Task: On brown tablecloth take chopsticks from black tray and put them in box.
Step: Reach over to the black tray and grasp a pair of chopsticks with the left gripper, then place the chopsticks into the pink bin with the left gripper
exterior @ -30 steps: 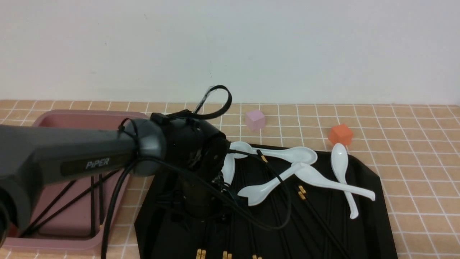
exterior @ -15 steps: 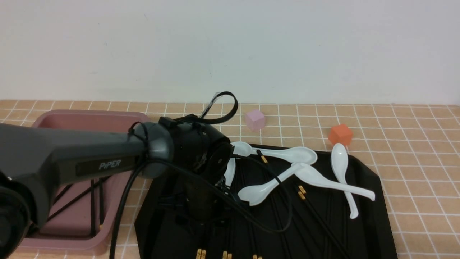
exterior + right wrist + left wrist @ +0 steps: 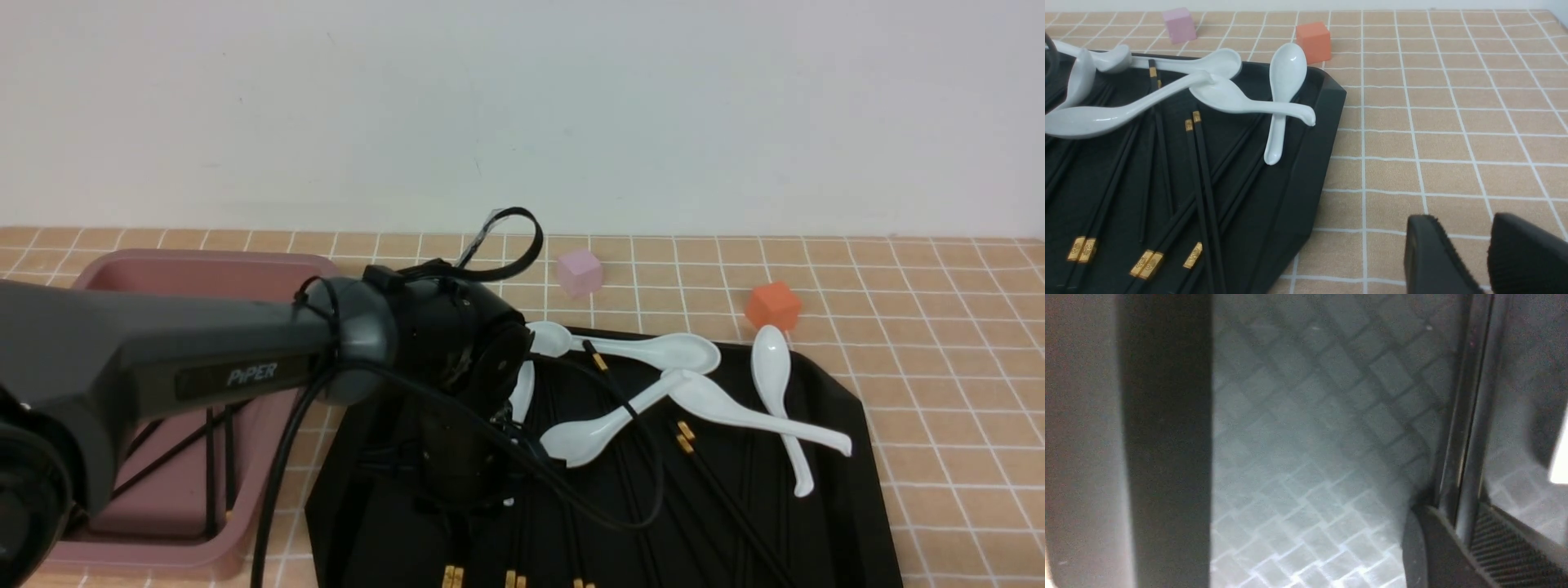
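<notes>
Left claw (image 3: 461,490) down low over the black tray (image 3: 824,523), a pair of chopsticks (image 3: 1466,416) running between its fingers (image 3: 1167,437); gripping or merely straddling, cannot tell. Just beyond it, white spoons (image 3: 620,416) crossed over more chopsticks. Off to its left, the box (image 3: 204,273) with several sticks inside. Right claw (image 3: 1484,253) slightly parted, holding nothing, above the brown tablecloth (image 3: 1453,122) beside the tray.

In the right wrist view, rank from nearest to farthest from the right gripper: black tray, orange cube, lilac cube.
From the right gripper:
1. Black tray, beside it on the cloth.
2. Orange cube, beyond the tray's far corner.
3. Lilac cube, farther along the tray's far edge.
</notes>
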